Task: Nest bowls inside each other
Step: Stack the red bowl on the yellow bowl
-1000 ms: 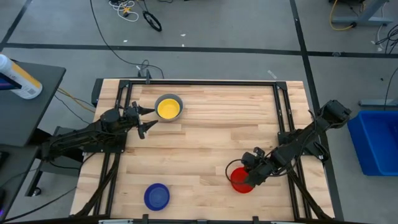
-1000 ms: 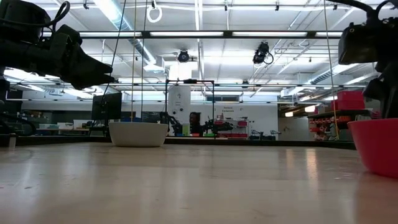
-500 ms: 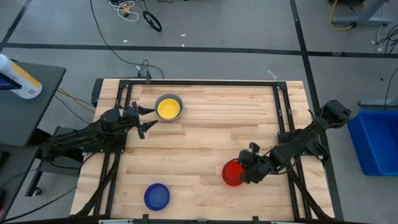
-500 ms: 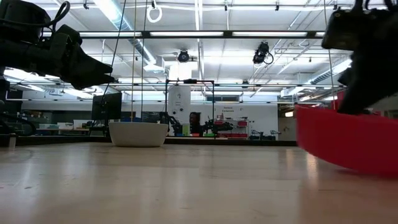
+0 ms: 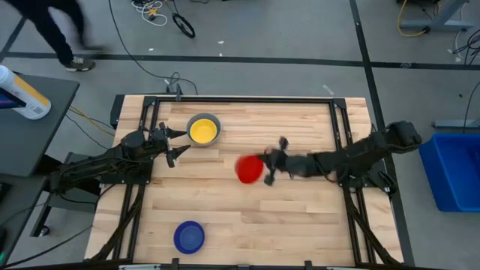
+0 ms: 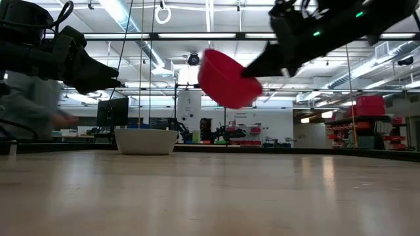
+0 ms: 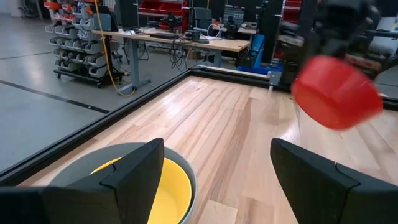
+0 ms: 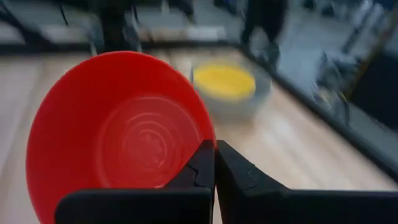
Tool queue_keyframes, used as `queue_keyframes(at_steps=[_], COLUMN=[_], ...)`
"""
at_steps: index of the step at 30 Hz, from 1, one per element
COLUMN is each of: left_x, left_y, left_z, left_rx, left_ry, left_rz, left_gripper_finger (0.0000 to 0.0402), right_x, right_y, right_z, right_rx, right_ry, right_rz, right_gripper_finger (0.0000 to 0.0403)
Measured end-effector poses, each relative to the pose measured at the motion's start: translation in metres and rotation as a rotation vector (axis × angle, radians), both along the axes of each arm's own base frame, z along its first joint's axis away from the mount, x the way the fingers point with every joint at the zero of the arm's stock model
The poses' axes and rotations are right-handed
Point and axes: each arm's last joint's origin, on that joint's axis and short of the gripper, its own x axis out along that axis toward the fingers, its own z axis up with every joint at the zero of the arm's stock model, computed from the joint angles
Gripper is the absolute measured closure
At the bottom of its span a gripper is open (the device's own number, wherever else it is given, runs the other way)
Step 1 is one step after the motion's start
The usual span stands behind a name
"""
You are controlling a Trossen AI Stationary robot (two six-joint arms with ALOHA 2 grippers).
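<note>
A red bowl (image 5: pixel 249 168) hangs in the air over the table's middle, with my right gripper (image 5: pixel 267 169) shut on it. It also shows in the low view (image 6: pixel 226 78) and the left wrist view (image 7: pixel 336 93). A yellow bowl (image 5: pixel 203 130) sits nested in a grey bowl (image 6: pixel 146 141) at the far left. A dark blue bowl (image 5: pixel 189 237) stands near the front left edge. My left gripper (image 5: pixel 183 142) waits open beside the grey bowl, on its near left side, touching nothing. My right gripper pinches the red bowl's rim (image 8: pixel 200 144) between its two fingers, which come about level from the table's right. The bowl is lifted clear and tipped on its side, its hollow (image 8: pixel 124 140) turned toward the gripper.
A person (image 5: pixel 52 26) walks on the floor beyond the table's far left corner. A bottle (image 5: pixel 22 94) lies on a side table at the left. A blue bin (image 5: pixel 454 169) stands right of the table. Black rails (image 5: pixel 240 100) frame the tabletop.
My right gripper has swung from the table's near right toward its middle and far edge, rising and turning at the wrist. The red bowl, which stood on the table, is now lifted clear and tipped on its side. A person has come into view.
</note>
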Motion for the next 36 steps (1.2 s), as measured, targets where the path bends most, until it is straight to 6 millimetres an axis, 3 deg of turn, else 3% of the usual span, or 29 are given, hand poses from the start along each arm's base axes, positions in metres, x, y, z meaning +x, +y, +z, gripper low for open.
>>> queue_keyframes(at_steps=[8, 14, 21, 25, 30, 36], left_x=[0.001, 0.003, 0.005, 0.005, 0.005, 0.005], left_y=[0.000, 0.001, 0.002, 0.002, 0.002, 0.002], left_z=[-0.001, -0.005, -0.008, -0.008, -0.008, -0.008], left_rx=[-0.002, -0.006, -0.008, -0.009, -0.006, -0.009], left_ry=[0.011, 0.060, 0.098, 0.100, 0.101, 0.101], left_rz=[-0.001, -0.002, -0.004, -0.004, -0.004, -0.004], left_gripper_finger=[0.0097, 0.0097, 0.0097, 0.0097, 0.0097, 0.0097], right_x=[0.028, 0.071, 0.132, 0.156, 0.171, 0.174], right_y=[-0.093, -0.138, -0.172, -0.188, -0.200, -0.211], right_z=[-0.012, -0.024, -0.025, -0.024, -0.025, -0.023], right_rx=[0.012, 0.046, 0.060, 0.111, 0.172, 0.214], right_ry=[-0.225, -0.302, -0.331, -0.288, -0.235, -0.181], right_rz=[0.130, 0.221, 0.232, 0.199, 0.136, 0.102], right_gripper_finger=[0.0402, 0.0402, 0.0403, 0.0403, 0.0403, 0.0403])
